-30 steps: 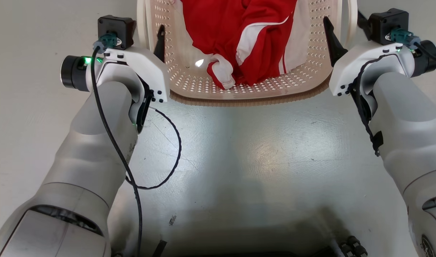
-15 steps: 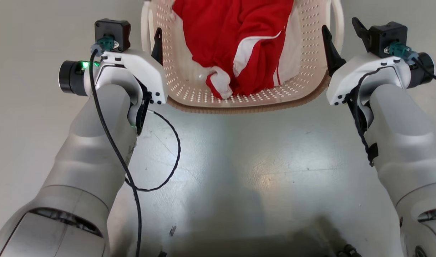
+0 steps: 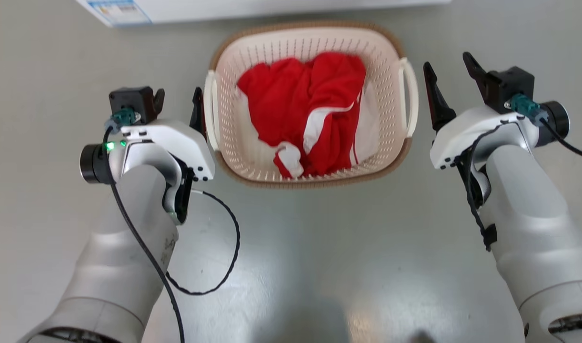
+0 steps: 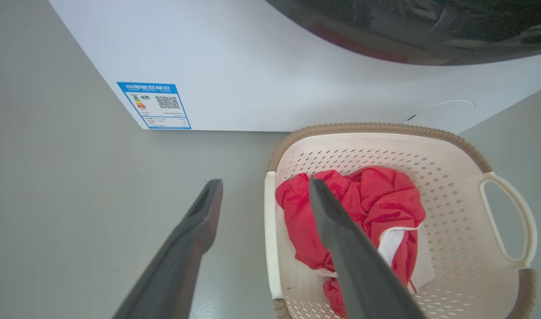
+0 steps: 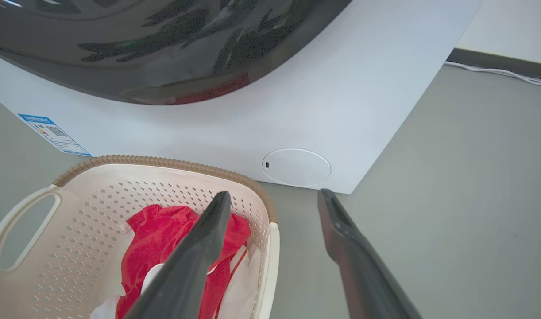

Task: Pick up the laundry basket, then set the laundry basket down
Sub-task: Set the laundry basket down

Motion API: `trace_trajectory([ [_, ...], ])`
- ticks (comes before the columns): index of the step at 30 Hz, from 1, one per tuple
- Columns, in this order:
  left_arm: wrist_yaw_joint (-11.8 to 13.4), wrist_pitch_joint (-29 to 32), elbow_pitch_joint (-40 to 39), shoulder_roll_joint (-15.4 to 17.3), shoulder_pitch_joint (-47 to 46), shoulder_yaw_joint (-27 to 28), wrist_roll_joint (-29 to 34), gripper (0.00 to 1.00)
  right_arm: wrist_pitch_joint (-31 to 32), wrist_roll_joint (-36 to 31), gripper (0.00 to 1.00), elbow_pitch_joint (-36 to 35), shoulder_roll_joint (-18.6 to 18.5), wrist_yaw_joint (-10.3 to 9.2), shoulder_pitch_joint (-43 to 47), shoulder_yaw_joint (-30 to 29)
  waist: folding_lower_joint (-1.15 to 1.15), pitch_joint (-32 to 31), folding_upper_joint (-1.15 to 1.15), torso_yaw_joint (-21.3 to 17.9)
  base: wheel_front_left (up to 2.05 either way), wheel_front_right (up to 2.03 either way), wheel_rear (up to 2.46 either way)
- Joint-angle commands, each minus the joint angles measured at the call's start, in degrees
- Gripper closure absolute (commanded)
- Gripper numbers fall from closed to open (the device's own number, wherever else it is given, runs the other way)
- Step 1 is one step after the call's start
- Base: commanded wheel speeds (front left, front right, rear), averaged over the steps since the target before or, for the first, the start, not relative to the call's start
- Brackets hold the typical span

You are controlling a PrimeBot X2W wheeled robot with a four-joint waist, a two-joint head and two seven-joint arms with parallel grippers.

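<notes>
Well, the left pincer (image 3: 178, 91) is at 9 o'clock from the basket (image 3: 272, 52) in the head view. Its two dark fingers point to 12 o'clock and are spread wide, with nothing in them. The inner finger is just beside the basket's left handle (image 3: 209, 112); I cannot tell if they touch. A black wire (image 3: 237, 238) hangs in a loop from the left arm, at 6 o'clock from that pincer.

The basket sits flat on the grey floor (image 3: 319, 247), in the middle between the two pincers. It is cream white, with little holes in its walls and a brown band round the top. A red cloth (image 3: 310, 95) with white stripes lies bunched up inside it. At 12 o'clock from the basket is the big white washer (image 3: 272, 7), very near the rim. In the wrist views its door is dark and curved, and a blue sticker (image 4: 155, 106) is at its low corner.

The right pincer (image 3: 446, 61) is at 3 o'clock from the basket. Its fingers are spread wide too, and it grips nothing. The inner finger is near the right handle (image 3: 413, 95), with a thin strip of floor between them.
</notes>
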Motion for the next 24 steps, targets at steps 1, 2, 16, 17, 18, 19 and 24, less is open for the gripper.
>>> trace_trajectory([
  [1, -0.1, -0.3, -1.5, 1.9, 1.9, 1.6, 0.1, 0.00, -0.6, -0.9, 0.00, -1.7, 1.1, 0.35, 2.4, 0.3, 0.00, -4.1, 0.00, -0.2, 0.00, 0.00, 0.00],
  [2, -0.2, -0.3, -2.0, 2.0, 2.6, 2.0, 0.3, 0.00, -0.6, -1.0, 0.00, -2.2, 1.1, 0.35, 3.1, 0.0, 0.00, -5.3, 0.00, -0.2, 0.00, 0.00, 0.00],
  [16, -2.1, -0.3, -12.8, 3.4, 17.6, 10.5, 4.3, 0.00, -0.6, -1.0, 0.00, -11.0, 0.9, 0.35, 14.6, 1.3, 0.00, -22.8, 0.00, -1.1, 0.00, 0.00, 0.00],
  [17, -2.3, -0.3, -13.7, 3.4, 18.7, 10.9, 4.7, 0.00, -0.6, -0.9, 0.00, -11.8, 0.7, 0.35, 15.3, 1.7, 0.00, -23.7, 0.00, -1.1, 0.00, 0.00, 0.00],
  [18, -2.5, -0.3, -14.6, 3.4, 19.7, 11.3, 5.0, 0.00, -0.6, -0.7, 0.00, -12.5, 0.4, 0.35, 16.0, 2.2, 0.00, -24.4, 0.00, -1.2, 0.00, 0.00, 0.00],
  [19, -2.6, -0.3, -15.6, 3.5, 20.7, 11.8, 5.4, 0.00, -0.6, -0.4, 0.00, -13.4, 0.2, 0.35, 16.6, 2.6, 0.00, -24.9, 0.00, -1.2, 0.00, 0.00, 0.00],
  [24, -3.2, -0.3, -20.9, 3.5, 26.2, 14.3, 7.0, 0.00, -0.6, 1.2, 0.00, -17.6, -1.0, 0.35, 20.4, 3.8, 0.00, -28.1, 0.00, -1.1, 0.00, 0.00, 0.00],
])
